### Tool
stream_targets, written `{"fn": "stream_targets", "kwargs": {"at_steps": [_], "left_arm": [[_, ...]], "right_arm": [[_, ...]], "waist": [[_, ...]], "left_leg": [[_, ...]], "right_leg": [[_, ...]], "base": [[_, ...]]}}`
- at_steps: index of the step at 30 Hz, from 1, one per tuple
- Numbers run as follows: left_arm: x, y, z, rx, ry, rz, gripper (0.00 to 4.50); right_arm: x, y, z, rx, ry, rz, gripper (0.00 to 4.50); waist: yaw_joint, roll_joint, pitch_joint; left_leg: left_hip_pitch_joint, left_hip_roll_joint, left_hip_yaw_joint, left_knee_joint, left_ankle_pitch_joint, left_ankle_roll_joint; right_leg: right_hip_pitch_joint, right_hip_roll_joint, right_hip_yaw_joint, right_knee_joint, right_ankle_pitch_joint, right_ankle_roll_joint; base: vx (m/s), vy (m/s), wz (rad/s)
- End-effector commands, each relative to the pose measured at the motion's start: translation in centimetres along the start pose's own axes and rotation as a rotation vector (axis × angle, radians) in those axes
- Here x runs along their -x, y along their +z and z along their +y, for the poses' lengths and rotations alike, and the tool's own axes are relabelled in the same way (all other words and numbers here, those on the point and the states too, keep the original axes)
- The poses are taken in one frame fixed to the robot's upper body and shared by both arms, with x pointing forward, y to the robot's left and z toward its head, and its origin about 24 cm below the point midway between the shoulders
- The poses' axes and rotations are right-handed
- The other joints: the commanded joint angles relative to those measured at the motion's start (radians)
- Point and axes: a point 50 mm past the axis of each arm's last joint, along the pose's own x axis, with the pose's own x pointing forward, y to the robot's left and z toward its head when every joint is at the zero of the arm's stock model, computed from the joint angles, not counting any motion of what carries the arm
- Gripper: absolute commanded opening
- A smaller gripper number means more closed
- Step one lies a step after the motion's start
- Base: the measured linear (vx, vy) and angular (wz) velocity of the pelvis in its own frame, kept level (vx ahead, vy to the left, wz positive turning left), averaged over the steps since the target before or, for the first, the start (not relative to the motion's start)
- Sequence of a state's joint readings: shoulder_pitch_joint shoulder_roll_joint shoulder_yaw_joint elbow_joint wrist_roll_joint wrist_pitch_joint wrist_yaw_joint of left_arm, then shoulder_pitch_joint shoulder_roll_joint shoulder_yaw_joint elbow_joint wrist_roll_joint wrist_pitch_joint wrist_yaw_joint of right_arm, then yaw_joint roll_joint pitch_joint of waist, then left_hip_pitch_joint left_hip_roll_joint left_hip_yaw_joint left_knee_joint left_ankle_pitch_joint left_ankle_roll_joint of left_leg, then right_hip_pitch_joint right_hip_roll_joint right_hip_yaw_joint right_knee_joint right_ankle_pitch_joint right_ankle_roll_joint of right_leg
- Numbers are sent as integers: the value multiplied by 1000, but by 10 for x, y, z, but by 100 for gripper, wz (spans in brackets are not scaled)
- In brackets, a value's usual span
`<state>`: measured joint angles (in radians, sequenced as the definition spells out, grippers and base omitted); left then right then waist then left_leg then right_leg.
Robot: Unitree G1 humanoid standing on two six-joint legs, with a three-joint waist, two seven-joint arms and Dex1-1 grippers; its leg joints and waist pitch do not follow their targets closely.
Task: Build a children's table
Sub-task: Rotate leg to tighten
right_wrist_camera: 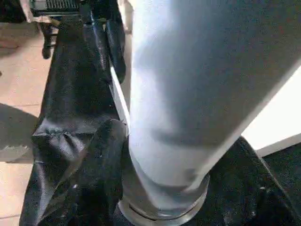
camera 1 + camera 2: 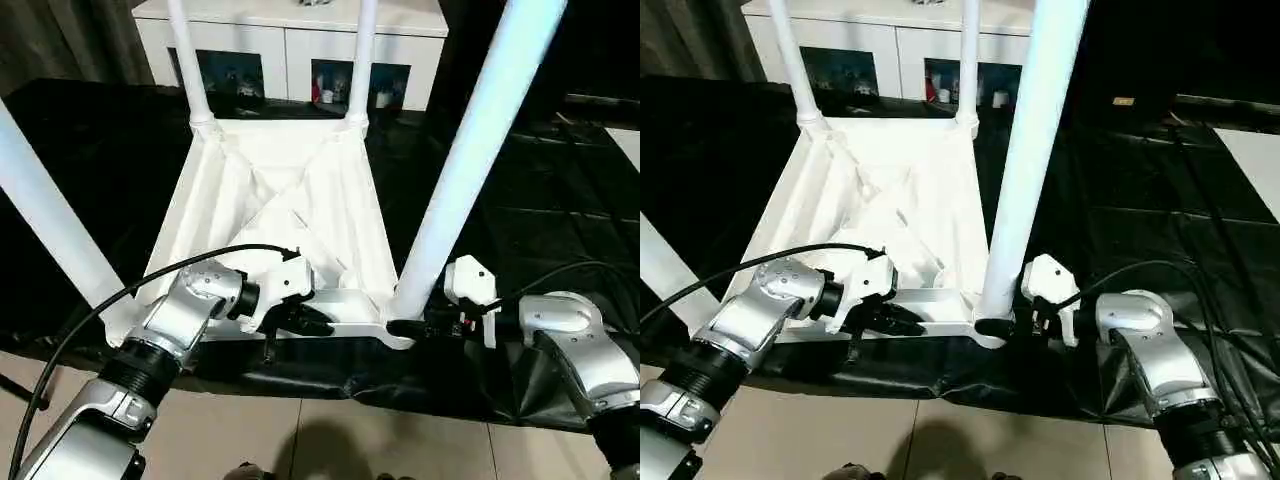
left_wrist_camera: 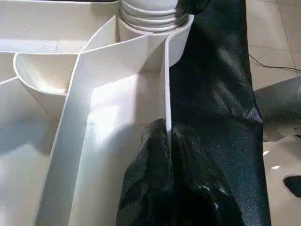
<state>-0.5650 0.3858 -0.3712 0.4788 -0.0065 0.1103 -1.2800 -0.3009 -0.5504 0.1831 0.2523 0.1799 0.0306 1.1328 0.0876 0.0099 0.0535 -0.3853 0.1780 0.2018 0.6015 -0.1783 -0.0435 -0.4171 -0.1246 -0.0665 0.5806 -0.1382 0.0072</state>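
The left gripper (image 2: pixel 300 322) is pinching the children's table (image 2: pixel 290 190) rim while the right gripper (image 2: pixel 408 327), jaws straddling, is bracketing the upright near-right leg (image 2: pixel 470 160) at its base.

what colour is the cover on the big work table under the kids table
Black, slightly glossy and wrinkled. The cover shows best in the left eye view.

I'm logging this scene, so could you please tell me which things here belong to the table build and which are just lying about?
Job: upturned table top; four legs, e.g. near right leg; left gripper; right gripper.
Bystanders: black-covered work table; white cabinet; cables.
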Motion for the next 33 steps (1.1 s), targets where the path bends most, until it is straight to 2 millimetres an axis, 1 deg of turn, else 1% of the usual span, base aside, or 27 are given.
{"fn": "stream_targets", "kwargs": {"at_steps": [1, 4, 6, 7, 8, 9, 10, 12, 13, 15, 16, 17, 18, 19, 20, 21, 23, 24, 25, 26, 27, 28, 29, 30, 31, 32, 33], "left_arm": [[-3, 7, -3, -36, -37, -7, 0], [-4, 7, -3, -35, -36, -7, 0], [-4, 7, -2, -34, -26, -12, 0], [-6, 8, -1, -28, -11, -19, 0], [-7, 9, 1, -19, 15, -26, 0], [-7, 9, 2, -18, 21, -27, 0], [-10, 11, 7, -1, 74, -38, 0], [-13, 14, 14, 37, 147, -51, 0], [-17, 18, 17, 67, 187, -71, 0], [-20, 21, 21, 88, 223, -82, 0], [-21, 23, 22, 94, 239, -84, 0], [-23, 26, 26, 109, 274, -87, 0], [-25, 29, 30, 127, 322, -94, 0], [-28, 33, 35, 157, 377, -103, 0], [-30, 36, 39, 184, 439, -105, 0], [-32, 40, 46, 222, 521, -111, 0], [-36, 46, 53, 264, 626, -122, 0], [-37, 49, 56, 277, 670, -130, 0], [-39, 51, 58, 270, 694, -123, 0], [-40, 52, 58, 264, 707, -116, 0], [-40, 53, 59, 227, 729, -95, 0], [-41, 54, 60, 207, 735, -86, 0], [-43, 55, 59, 208, 734, -91, 0], [-44, 56, 59, 181, 732, -84, 0], [-45, 56, 57, 159, 706, -80, 0], [-45, 55, 55, 151, 684, -77, 0], [-45, 54, 55, 133, 674, -74, 0]], "right_arm": [[0, -4, -1, 24, 1, 47, 225], [-2, -5, -1, 9, -10, 35, 224], [-4, -6, -2, -10, -42, 22, 223], [-7, -9, -4, -41, -92, -2, 222], [-10, -11, -6, -75, -146, -21, 222], [-10, -11, -7, -81, -157, -25, 222], [-14, -14, -11, -136, -250, -55, 222], [-19, -15, -14, -179, -343, -67, 218], [-25, -15, -16, -211, -423, -73, 217], [-30, -15, -16, -238, -476, -78, 215], [-32, -14, -16, -248, -493, -79, 215], [-37, -12, -16, -261, -548, -81, 211], [-42, -10, -17, -274, -613, -74, 211], [-46, -9, -18, -278, -695, -56, 209], [-48, -9, -19, -286, -767, -33, 209], [-51, -7, -21, -303, -866, -17, 208], [-56, -3, -23, -322, -971, -2, 206], [-59, 0, -24, -324, -1016, 0, 206], [-62, 4, -23, -332, -1037, -6, 206], [-65, 6, -23, -338, -1051, -10, 206], [-69, 10, -23, -305, -1047, -4, 206], [-73, 14, -22, -275, -1035, -4, 206], [-76, 17, -22, -258, -1030, -5, 206], [-77, 18, -22, -254, -1029, -4, 206], [-79, 20, -21, -274, -1009, -36, 206], [-78, 22, -21, -298, -1002, -73, 206], [-77, 22, -21, -291, -995, -81, 206]], "waist": [[-5, -13, -72], [-6, -14, -72], [-6, -11, -72], [-8, -13, -70], [-8, -12, -70], [-13, -13, -69], [-20, -16, -68], [-30, -18, -66], [-36, -17, -65], [-43, -18, -65], [-48, -21, -63], [-51, -21, -62], [-53, -21, -62], [-56, -20, -62], [-56, -21, -62], [-59, -22, -60], [-58, -21, -63], [-57, -20, -64], [-57, -22, -65], [-57, -22, -66], [-57, -18, -67], [-56, -16, -69], [-56, -18, -70], [-53, -14, -72], [-53, -16, -71], [-51, -12, -73], [-51, -13, -73]], "left_leg": [[18, 49, -20, -81, -261, 67], [19, 49, -20, -81, -269, 66], [20, 49, -20, -81, -273, 65], [19, 49, -20, -83, -289, 58], [20, 48, -21, -83, -297, 53], [18, 48, -23, -86, -315, 42], [19, 46, -23, -87, -336, 30], [21, 44, -26, -88, -365, 16], [21, 42, -28, -89, -376, 7], [19, 41, -31, -90, -390, -2], [18, 39, -32, -90, -400, 0], [22, 37, -31, -87, -407, 1], [23, 35, -32, -86, -413, 3], [20, 34, -33, -86, -404, -3], [21, 33, -33, -86, -402, -6], [22, 32, -33, -84, -405, -13], [29, 27, -35, -79, -408, -13], [29, 28, -35, -81, -407, -12], [26, 28, -35, -82, -405, -2], [23, 28, -36, -84, -398, 2], [15, 31, -37, -90, -381, 8], [15, 33, -36, -91, -368, 11], [15, 33, -34, -91, -361, 15], [14, 32, -32, -91, -343, 21], [11, 33, -31, -92, -331, 30], [13, 34, -29, -91, -318, 34], [13, 34, -28, -91, -313, 36]], "right_leg": [[49, -25, 32, -53, -283, -221], [48, -25, 32, -55, -290, -220], [47, -26, 32, -56, -294, -222], [47, -25, 32, -59, -314, -217], [46, -26, 32, -59, -324, -215], [46, -26, 30, -62, -350, -206], [44, -25, 29, -66, -380, -196], [42, -24, 27, -72, -436, -177], [40, -25, 25, -77, -469, -164], [40, -26, 22, -82, -508, -142], [39, -26, 20, -88, -538, -127], [33, -25, 19, -94, -567, -115], [31, -26, 18, -98, -588, -107], [30, -25, 17, -98, -602, -98], [30, -23, 15, -101, -610, -92], [24, -22, 13, -104, -630, -83], [20, -23, 8, -112, -654, -68], [21, -23, 8, -112, -647, -67], [21, -22, 8, -113, -623, -66], [26, -22, 8, -111, -607, -65], [32, -22, 10, -105, -566, -68], [33, -22, 12, -102, -522, -74], [33, -21, 13, -101, -499, -80], [36, -22, 17, -94, -453, -97], [38, -22, 18, -92, -423, -108], [38, -22, 21, -88, -389, -123], [38, -22, 21, -87, -374, -129]], "base": [[0, 0, 0], [0, 0, 0], [0, 0, 0], [0, 0, 0], [0, 0, 0], [0, 0, 0], [0, 0, 0], [0, 0, 0], [0, 0, 0], [0, 0, 0], [0, 0, 0], [0, 0, 0], [0, 0, 0], [0, 0, 0], [0, 0, 0], [0, 0, 0], [0, 0, 0], [0, 0, 0], [0, 0, 0], [0, 0, 0], [0, 0, 0], [0, 0, 0], [0, 0, 0], [0, 0, 0], [0, 0, 0], [0, 0, 0], [0, 0, 0]]}}
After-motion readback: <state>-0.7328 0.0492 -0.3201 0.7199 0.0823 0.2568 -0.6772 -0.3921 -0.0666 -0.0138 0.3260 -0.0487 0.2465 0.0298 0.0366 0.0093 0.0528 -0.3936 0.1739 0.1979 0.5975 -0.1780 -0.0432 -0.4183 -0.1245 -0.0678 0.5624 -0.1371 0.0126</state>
